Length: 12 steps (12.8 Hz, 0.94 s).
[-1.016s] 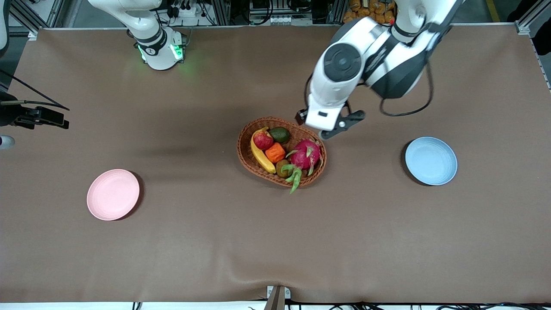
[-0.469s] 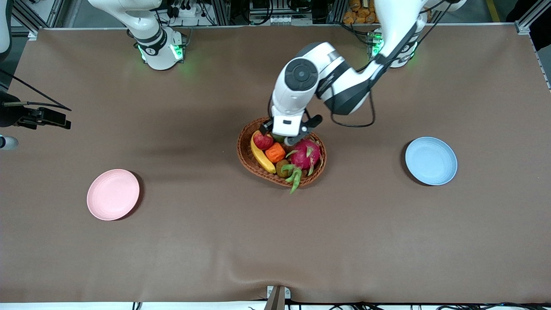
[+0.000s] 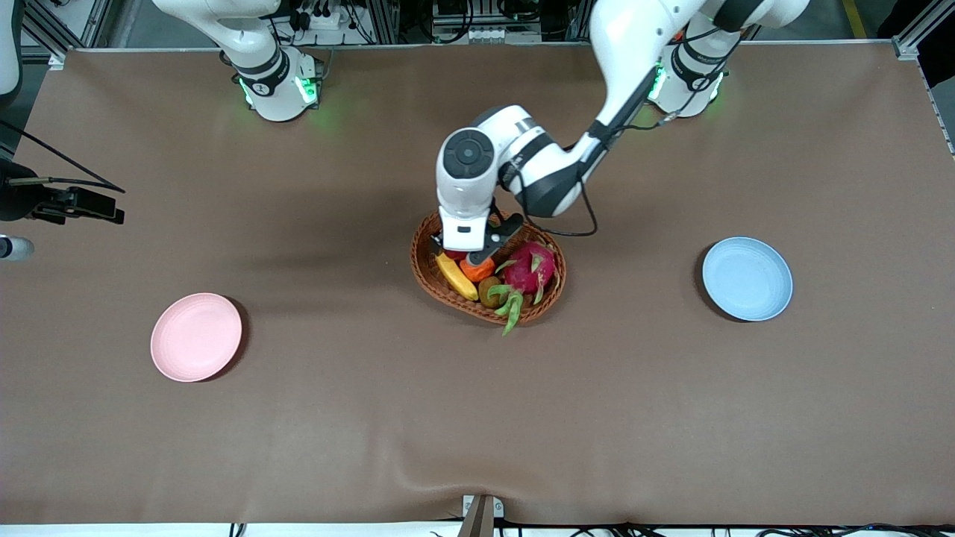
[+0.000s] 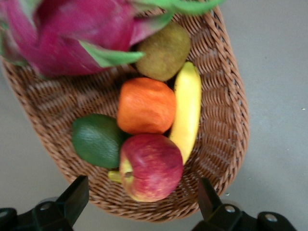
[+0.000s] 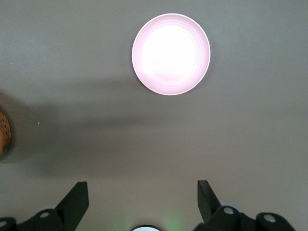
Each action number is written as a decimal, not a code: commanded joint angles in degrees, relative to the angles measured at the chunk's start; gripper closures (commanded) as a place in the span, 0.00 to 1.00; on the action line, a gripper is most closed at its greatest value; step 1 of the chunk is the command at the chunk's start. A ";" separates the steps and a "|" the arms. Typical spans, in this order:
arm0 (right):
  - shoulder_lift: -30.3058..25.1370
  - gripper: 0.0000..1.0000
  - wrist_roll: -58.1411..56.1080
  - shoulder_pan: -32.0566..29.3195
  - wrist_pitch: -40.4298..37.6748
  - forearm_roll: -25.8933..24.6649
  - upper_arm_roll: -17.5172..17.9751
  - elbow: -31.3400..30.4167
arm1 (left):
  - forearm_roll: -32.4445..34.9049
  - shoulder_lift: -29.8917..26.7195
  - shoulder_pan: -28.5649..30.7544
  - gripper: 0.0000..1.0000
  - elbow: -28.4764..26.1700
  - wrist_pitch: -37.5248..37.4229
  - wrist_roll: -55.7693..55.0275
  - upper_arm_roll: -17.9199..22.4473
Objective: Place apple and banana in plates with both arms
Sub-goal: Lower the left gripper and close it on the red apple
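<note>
Front view
Table (image 3: 373,418): a brown cloth covers it; the two arm bases stand along the top edge.
Basket (image 3: 429,280): oval wicker, at mid-table, full of fruit.
Left arm: it reaches from its base down over the basket.
Left gripper (image 3: 470,253): low over the basket's fruit, at the end toward the right arm; it hides the apple here.
Banana (image 3: 456,277): yellow, lying in the basket along the rim toward the right arm's end.
Orange fruit (image 3: 477,268): partly under the gripper, beside the banana.
Dragon fruit (image 3: 531,268): pink with green scales, at the basket's other end.
Pink plate (image 3: 196,337): bare, toward the right arm's end, well apart from the basket.
Blue plate (image 3: 747,279): bare, toward the left arm's end, also well apart.
Right arm: it waits; its base, upper links and open gripper show.

Left wrist view
Left gripper (image 4: 142,209): fingers spread wide, holding nothing, one on each side of the apple.
Apple (image 4: 151,166): red with yellow patches, in the basket, touching the banana (image 4: 187,110), the orange fruit (image 4: 146,105) and a green fruit (image 4: 97,139).
Brown fruit (image 4: 165,52): between the dragon fruit (image 4: 67,36) and the banana's tip.

Right wrist view
Right gripper (image 5: 142,204): fingers wide apart, holding nothing, high over bare table.
Pink plate (image 5: 171,53): bare, well apart from the gripper.
Basket (image 5: 4,132): only a sliver of rim shows at the edge.
</note>
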 commanded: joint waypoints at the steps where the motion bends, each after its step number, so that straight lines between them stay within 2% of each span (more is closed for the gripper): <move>1: -0.48 0.00 -0.48 0.07 0.68 0.37 -0.08 -0.87 | 1.26 2.30 -1.10 0.00 2.39 1.03 -1.52 1.27; 12: -0.57 0.00 -0.48 -0.11 0.86 0.46 -0.08 -1.22 | 1.79 4.76 -2.68 0.00 1.60 3.94 -2.14 1.62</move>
